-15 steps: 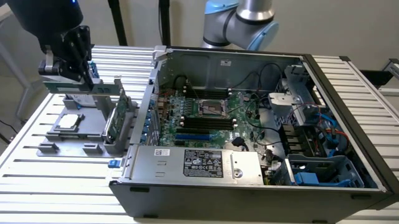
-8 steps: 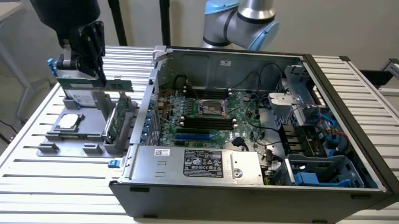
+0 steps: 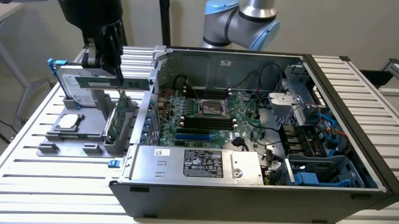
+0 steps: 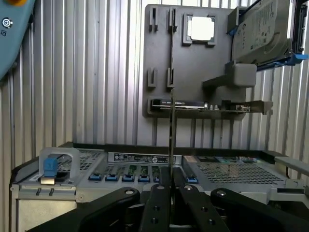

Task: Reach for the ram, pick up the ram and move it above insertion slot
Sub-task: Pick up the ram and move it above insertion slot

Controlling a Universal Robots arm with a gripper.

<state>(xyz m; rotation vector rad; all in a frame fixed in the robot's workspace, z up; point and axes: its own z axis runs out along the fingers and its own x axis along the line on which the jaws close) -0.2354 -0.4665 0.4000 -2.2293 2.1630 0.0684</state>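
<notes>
While the computer case (image 3: 249,140) lies open across the slatted table (image 3: 37,186) in the exterior view, the gripper (image 3: 111,70) hangs at the exterior view's left, above the grey parts holder (image 3: 68,135), pinching the ram (image 3: 115,83), which sticks out level toward the case. A processor (image 3: 70,120) sits on the holder. The power supply (image 3: 193,163) carries a label with print too small to read.

From the wrist view, the gripper (image 4: 170,181) is pressed together on the ram (image 4: 171,96), seen edge-on. Beyond it lie the parts holder (image 4: 193,67), processor (image 4: 201,28) and a hard drive (image 4: 260,31).
</notes>
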